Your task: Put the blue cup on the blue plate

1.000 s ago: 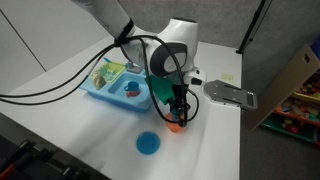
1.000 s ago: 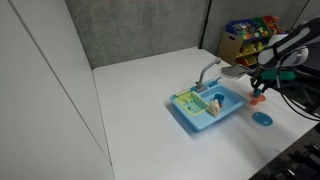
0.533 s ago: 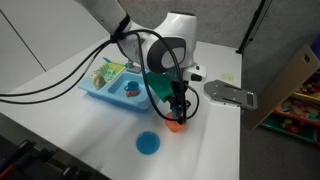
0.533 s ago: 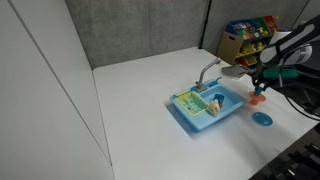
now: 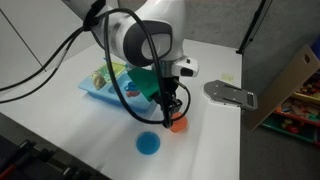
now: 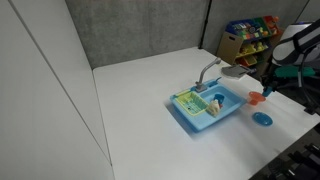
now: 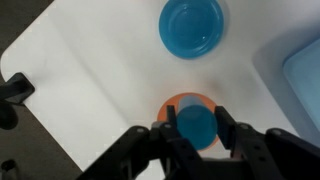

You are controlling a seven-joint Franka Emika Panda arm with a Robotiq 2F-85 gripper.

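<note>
White tabletop (image 5: pixel 215 140), grey partition (image 6: pixel 140 30) behind. My gripper (image 7: pixel 196 126) hangs over the small round orange plastic plate (image 7: pixel 188 100). Its fingers (image 7: pixel 170 135) sit narrow against both sides of the tiny blue plastic toy cup (image 7: pixel 197 130). Looks held; whether it is clear of the plate I cannot tell. Small flat round blue plastic plate (image 7: pixel 192 27) lies near, bare. Cup, I judge: light, stiff, slick-walled. Pinch across the rim gently, or it may squirt out.

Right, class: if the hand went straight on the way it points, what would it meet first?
Probably the orange plate, directly below the hand and the blue cup it holds; the gap is unclear.
</note>
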